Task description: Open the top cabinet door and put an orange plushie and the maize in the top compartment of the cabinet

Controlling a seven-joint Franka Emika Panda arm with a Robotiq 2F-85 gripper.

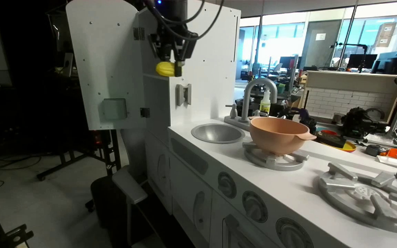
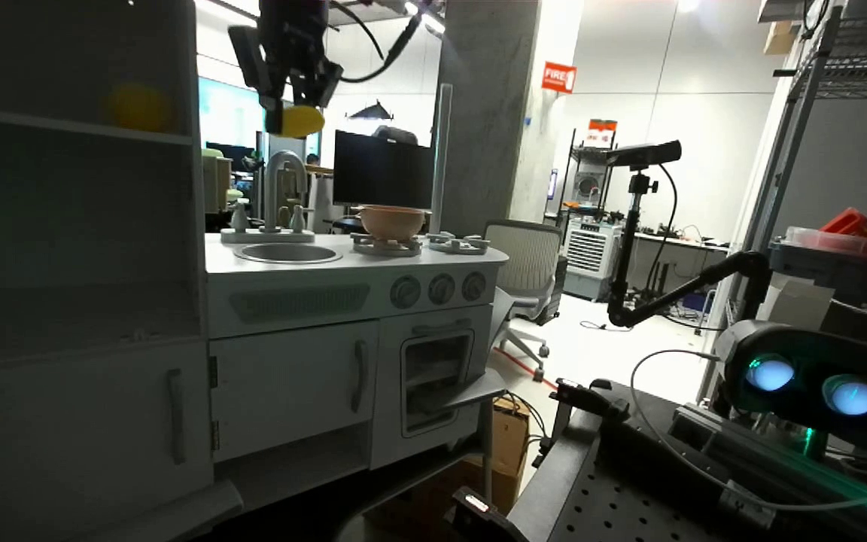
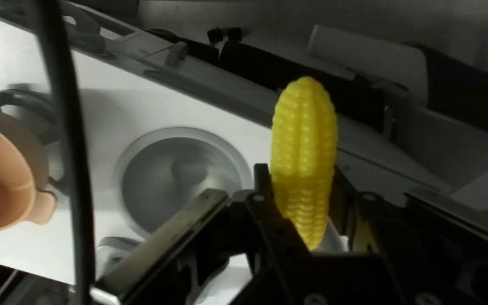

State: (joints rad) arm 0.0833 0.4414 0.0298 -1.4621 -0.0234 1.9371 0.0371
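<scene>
On the left in an exterior view, top cabinet door (image 1: pixel 105 62) wide open. In an exterior view: orange plushie (image 2: pixel 138 108) in top compartment (image 2: pixel 34 120); right of it, tool (image 2: pixel 287 114) clamped on maize (image 2: pixel 303 121), aloft; farther right, tan bowl (image 2: pixel 392 223) on burner (image 2: pixel 384 249).

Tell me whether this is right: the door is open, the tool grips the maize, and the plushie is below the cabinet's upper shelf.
One point is wrong: an exterior view shows the plushie above the shelf, not below it. The rest is right: the door is open and the tool grips the maize.
</scene>
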